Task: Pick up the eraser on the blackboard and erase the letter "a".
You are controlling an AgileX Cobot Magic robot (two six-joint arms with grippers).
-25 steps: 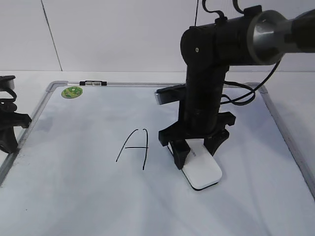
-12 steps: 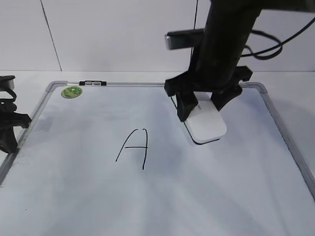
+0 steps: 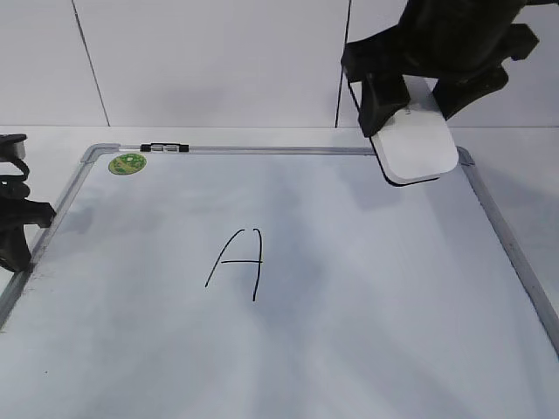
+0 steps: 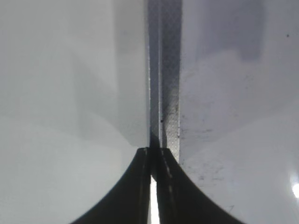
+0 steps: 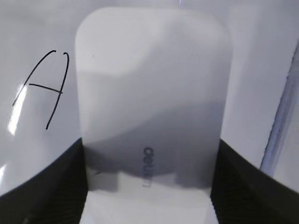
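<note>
My right gripper (image 3: 417, 106) is shut on the white eraser (image 3: 417, 147) and holds it in the air over the far right corner of the blackboard (image 3: 367, 305). In the right wrist view the eraser (image 5: 149, 88) fills the space between the two black fingers (image 5: 149, 186), with its grey lettering facing the camera. A capital "A" (image 3: 238, 262) is drawn left of the board's middle and also shows in the right wrist view (image 5: 44, 88). No lowercase "a" shows in any view. My left gripper (image 3: 13, 229) is shut and empty at the board's left frame (image 4: 169, 93).
A round green sticker (image 3: 127, 162) sits in the board's far left corner. A small black and silver clip (image 3: 164, 147) lies on the top frame. A white wall stands behind the board. White table surface surrounds the frame.
My right gripper has lifted the eraser off the board beside the "A" and carried it up and toward the far right corner. The left arm has not moved.
</note>
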